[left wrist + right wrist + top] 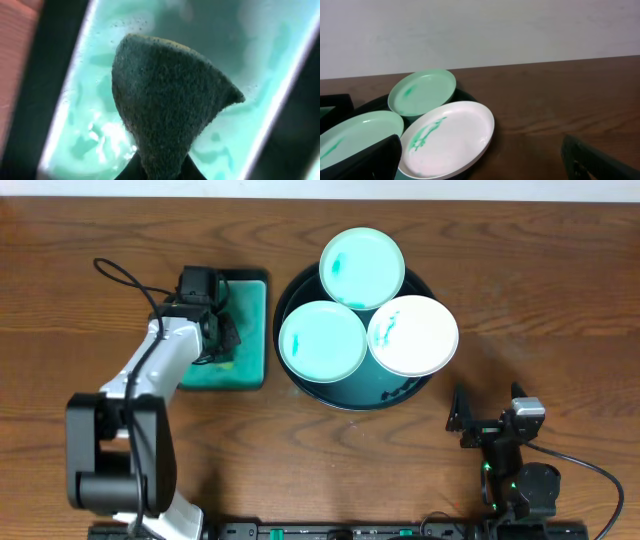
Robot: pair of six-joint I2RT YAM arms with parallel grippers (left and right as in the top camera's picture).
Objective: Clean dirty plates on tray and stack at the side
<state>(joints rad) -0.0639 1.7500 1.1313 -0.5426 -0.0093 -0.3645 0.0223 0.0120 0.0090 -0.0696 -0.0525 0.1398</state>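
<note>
The fingers of the left gripper are pinched shut on a dark sponge, which is held over the small wet tray. The fingers of the right gripper are spread wide, and nothing is held. The three plates are seen to the right of the left fingers and just ahead of the right ones. They are packed in the big round tray, with smears on them. The sponge seems to be gripped by one end only, so it could be pulled loose when rubbed. The plates touch, so one could be tipped or pushed out. Drips could be left on the table.
</note>
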